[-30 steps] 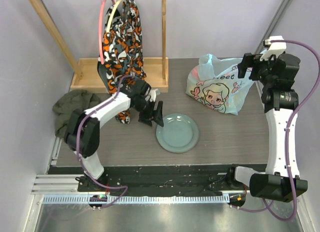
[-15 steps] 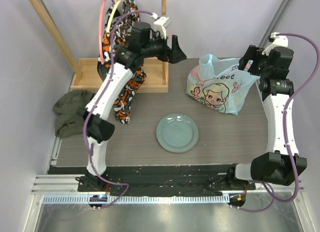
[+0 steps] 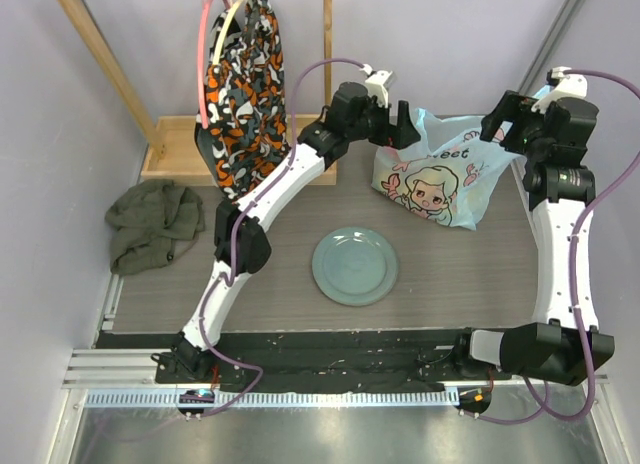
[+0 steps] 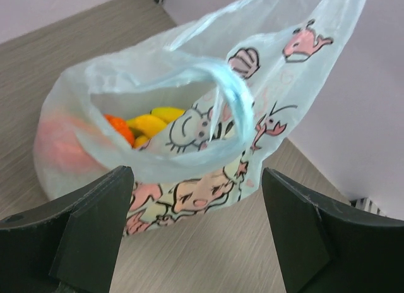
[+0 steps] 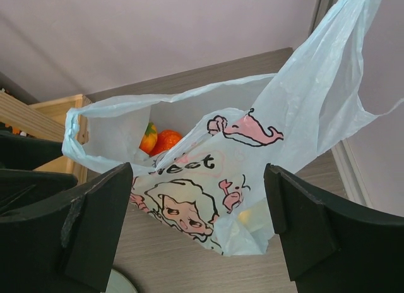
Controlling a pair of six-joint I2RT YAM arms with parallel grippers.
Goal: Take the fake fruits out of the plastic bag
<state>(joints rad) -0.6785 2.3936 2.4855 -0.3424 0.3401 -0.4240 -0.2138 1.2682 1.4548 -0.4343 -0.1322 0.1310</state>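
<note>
The light-blue plastic bag (image 3: 440, 179) with a cartoon print stands at the back right of the table, mouth open. In the left wrist view the bag (image 4: 189, 179) shows an orange fruit (image 4: 120, 127) and yellow fruits (image 4: 158, 119) inside. In the right wrist view the bag (image 5: 208, 179) holds an orange fruit (image 5: 165, 141) and a small orange one with a green top (image 5: 148, 138). A yellow fruit (image 5: 249, 214) shows through the plastic. My left gripper (image 3: 405, 124) hangs open and empty at the bag's left rim. My right gripper (image 3: 505, 124) hangs open and empty at its right handle.
A pale green plate (image 3: 354, 266) lies mid-table, in front of the bag. A wooden rack (image 3: 180, 154) with an orange-black-white patterned cloth (image 3: 243, 84) on hangers stands at the back left. A dark green cloth (image 3: 150, 224) lies at the left edge. Walls close in behind and right.
My left arm has swung from near the plate, up past the rack, over to the bag's left side. My right gripper has only shifted slightly above the bag's right handle.
</note>
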